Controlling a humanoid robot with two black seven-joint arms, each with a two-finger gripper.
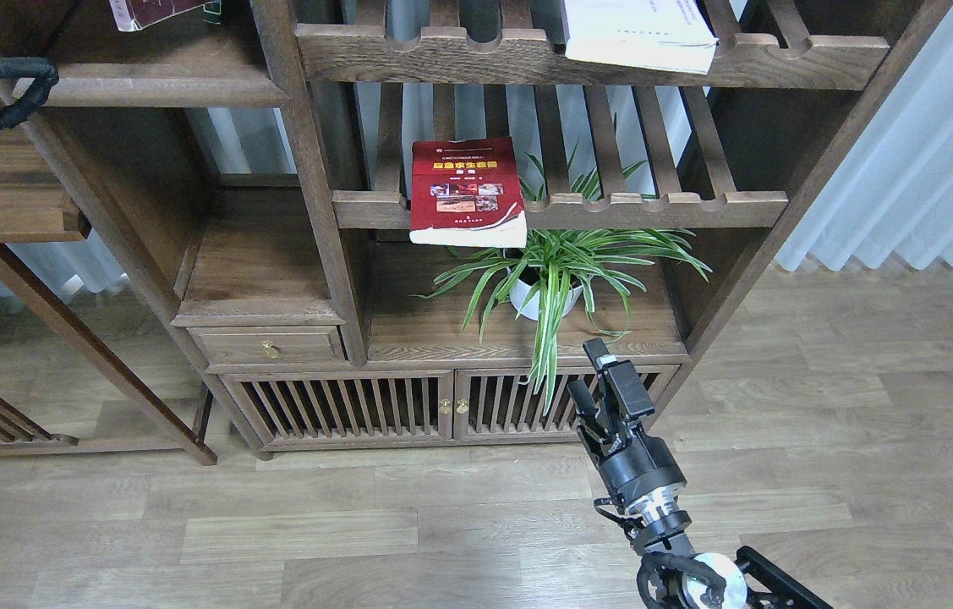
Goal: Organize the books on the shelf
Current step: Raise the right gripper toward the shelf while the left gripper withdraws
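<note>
right gripper (593,372) is nearest the lens, raised from bottom centre with its wrist below and its fingers pointing up toward the unit. jaws stand wide open, with nothing between them. it hangs in front of the lower slatted doors, well below the red book (467,193).

red book lies flat on the middle slatted rack (662,208), its lower edge overhanging the front rail above the plant (556,271). white book (637,32) lies on the upper rack, one corner overhanging. maroon book (156,10) sits on the solid shelf (163,85) top left, mostly cut off by the frame.

judgement: thick paperbacks, moderately heavy, covers probably slick, block flexes if pinched at one corner. best hold is across the overhanging edge near the spine.

left arm is at the left edge; gripper state cannot be told.
</note>
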